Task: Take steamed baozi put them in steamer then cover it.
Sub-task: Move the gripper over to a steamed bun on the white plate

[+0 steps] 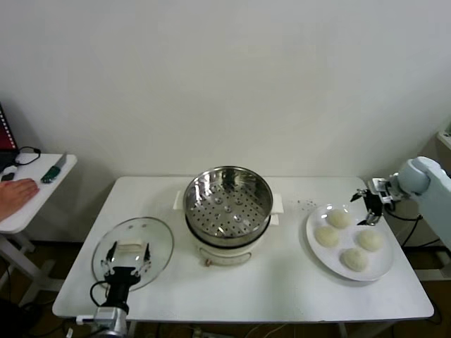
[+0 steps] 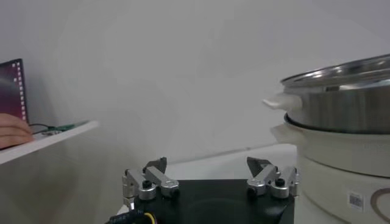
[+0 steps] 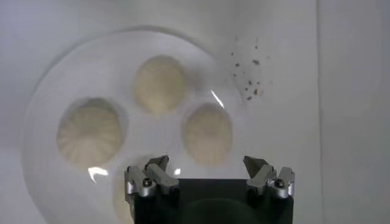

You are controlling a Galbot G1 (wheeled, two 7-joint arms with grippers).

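Note:
Several cream-white baozi [image 1: 339, 218] lie on a white plate [image 1: 315, 255] at the right of the table. My right gripper [image 1: 371, 204] hovers open over the plate's far edge. Its wrist view looks down on the baozi [image 3: 208, 133] beyond the empty right gripper [image 3: 209, 167]. The shiny steamer [image 1: 227, 204] stands uncovered at the table's middle, with nothing in it. The glass cover [image 1: 158, 236] lies flat at the front left. My left gripper [image 1: 130, 255] hangs open above its white handle [image 1: 132, 246], and the left gripper [image 2: 209, 165] holds nothing, with the steamer [image 2: 341, 103] beside it.
A small white side table [image 1: 42, 184] stands at the far left with a person's hand [image 1: 17, 191] and small items on it. Dark crumbs [image 1: 304, 204] dot the tabletop between steamer and plate. The wall runs close behind the table.

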